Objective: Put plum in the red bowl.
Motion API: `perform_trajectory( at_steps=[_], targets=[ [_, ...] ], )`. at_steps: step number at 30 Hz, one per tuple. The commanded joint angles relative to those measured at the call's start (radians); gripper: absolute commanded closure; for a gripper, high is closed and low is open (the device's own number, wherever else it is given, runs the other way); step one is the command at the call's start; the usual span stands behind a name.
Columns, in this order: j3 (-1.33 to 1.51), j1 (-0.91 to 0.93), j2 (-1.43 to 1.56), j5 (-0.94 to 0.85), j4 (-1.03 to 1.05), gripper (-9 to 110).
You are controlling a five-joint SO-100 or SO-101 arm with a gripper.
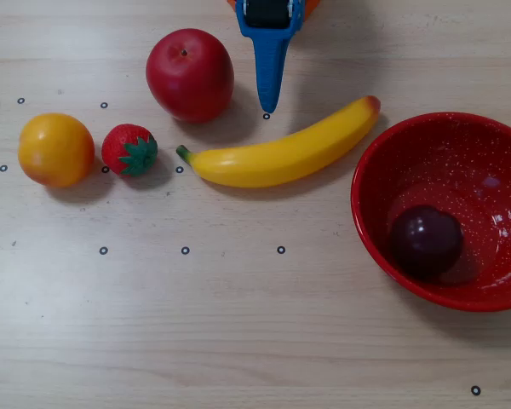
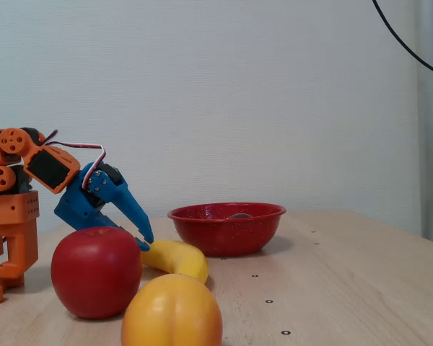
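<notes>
Blue two-finger end effector: fingers nearly together, empty, tip low beside the glossy red apple.
Small dark purple plum: well away from it, lying inside the speckled red bowl.
Placement looks complete; only parking remains.

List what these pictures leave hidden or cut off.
- Plum: clear in the overhead view; in the fixed view the red bowl wall hides all but a dark sliver.
- Red bowl: right rim cut by the overhead frame edge.
- Strawberry: hidden in the fixed view.
- Claw: arm cut off by the overhead top edge; the apple partly covers its tips in the fixed view.
</notes>
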Motion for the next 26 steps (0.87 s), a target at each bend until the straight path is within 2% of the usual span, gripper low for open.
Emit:
perform_trajectory(
  at_steps=[1,26],
  targets=[
    [0.015,0.018,0.012,-0.054,-0.006,101],
    [0.015,0.015,0.011,-0.072,0.006,101]
  ],
)
